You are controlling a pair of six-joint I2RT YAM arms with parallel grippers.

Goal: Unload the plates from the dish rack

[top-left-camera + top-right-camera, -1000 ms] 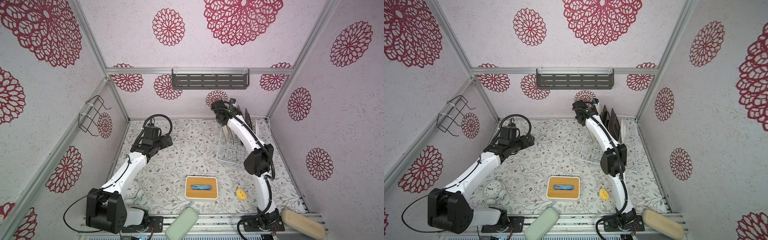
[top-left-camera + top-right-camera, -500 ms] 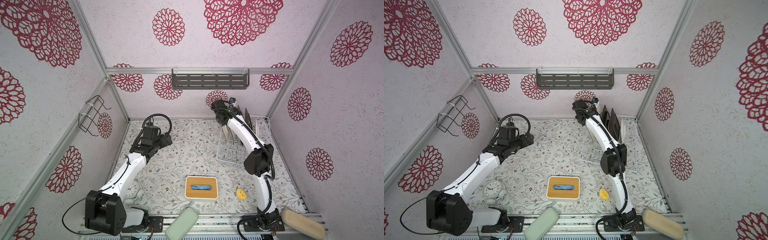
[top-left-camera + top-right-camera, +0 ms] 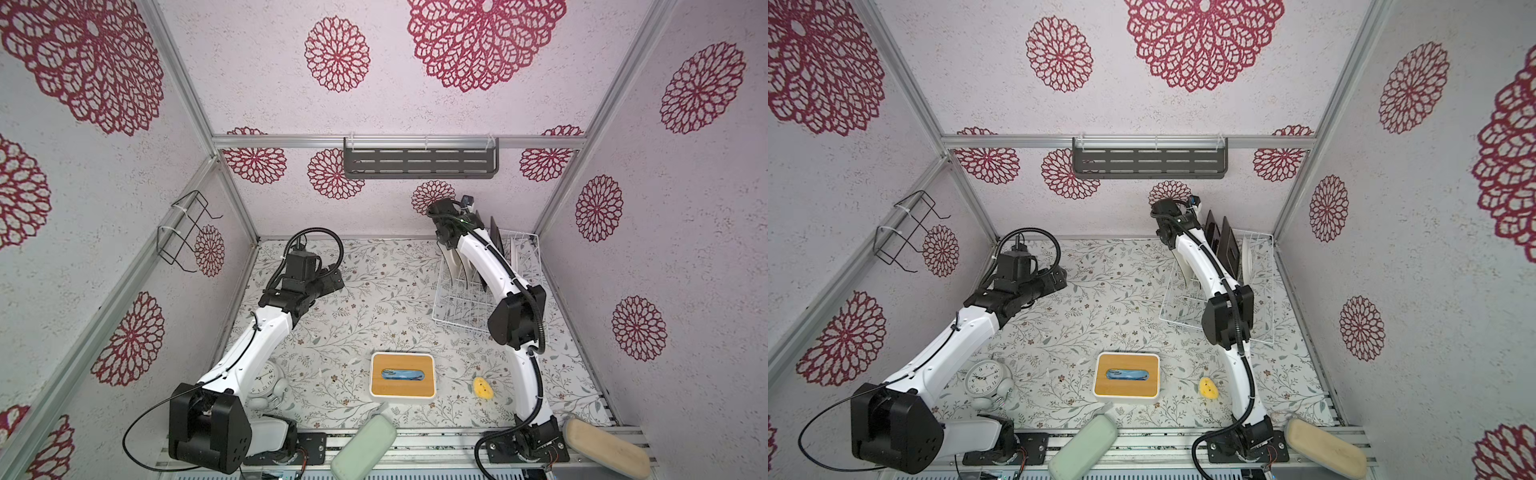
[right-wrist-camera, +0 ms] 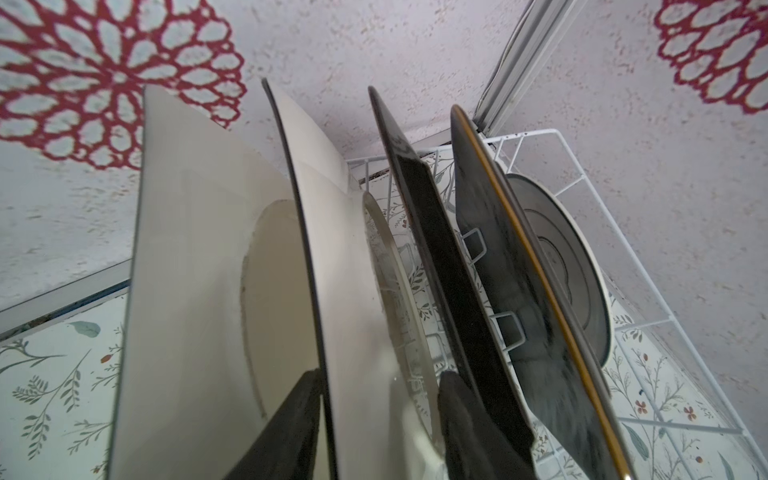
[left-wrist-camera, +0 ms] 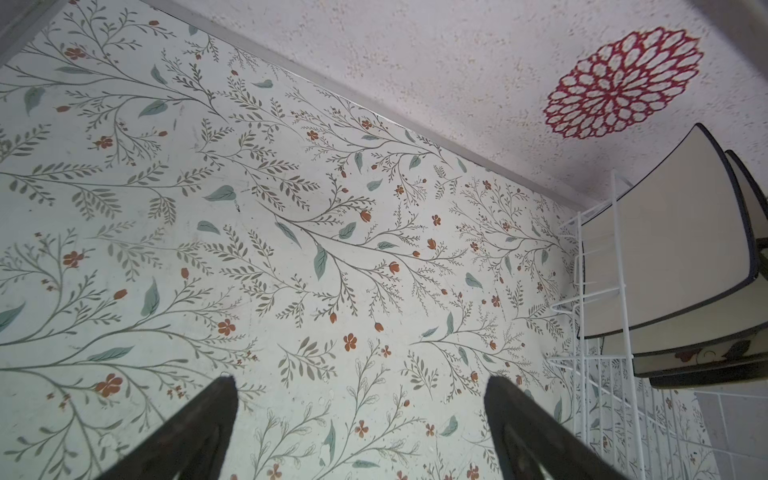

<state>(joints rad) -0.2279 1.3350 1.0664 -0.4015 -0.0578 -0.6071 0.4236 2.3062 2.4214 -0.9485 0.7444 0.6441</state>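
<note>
Plates (image 3: pixel 1230 249), all five, on edge in the white wire dish rack (image 3: pixel 1183 309), right of centre in both top views, close to the foot of the back wall (image 3: pixel 374 216). Nothing unloaded yet. Left to right across those views: cream square plate (image 4: pixel 187 270), second cream square plate (image 4: pixel 349 249), black square plate (image 4: pixel 432 249), dark gold-rimmed plate (image 4: pixel 494 257), round white plate (image 4: pixel 559 257) at the far end.

Right gripper (image 4: pixel 378 386) down over the second cream one, one finger behind it, one in front, jaws partway in. Pinching already or merely bracketing the rim? Cannot tell from here. Left gripper (image 5: pixel 359 395) spread wide, nothing in it, hanging over bare floral table (image 3: pixel 374 307) left of centre.

Handling, by the look: glazed ceramic, so stiff, weighty for two narrow fingers, slick, and unforgiving of a knock (chipped corners the likeliest damage). Best hold on the top edge near its middle, pads well past the lip onto the flat, to stop swinging.

Room: tight sideways, with a cream neighbour close on one face and the black one close on the other, no slack for tilting. Straight up first, then. Grey slotted shelf (image 3: pixel 419 162) on the wall above, well clear by the look. Open table toward frame centre for setting down; bamboo-topped box (image 3: pixel 402 375) and alarm clock (image 3: pixel 984 378) lower down, well apart from the rack.
</note>
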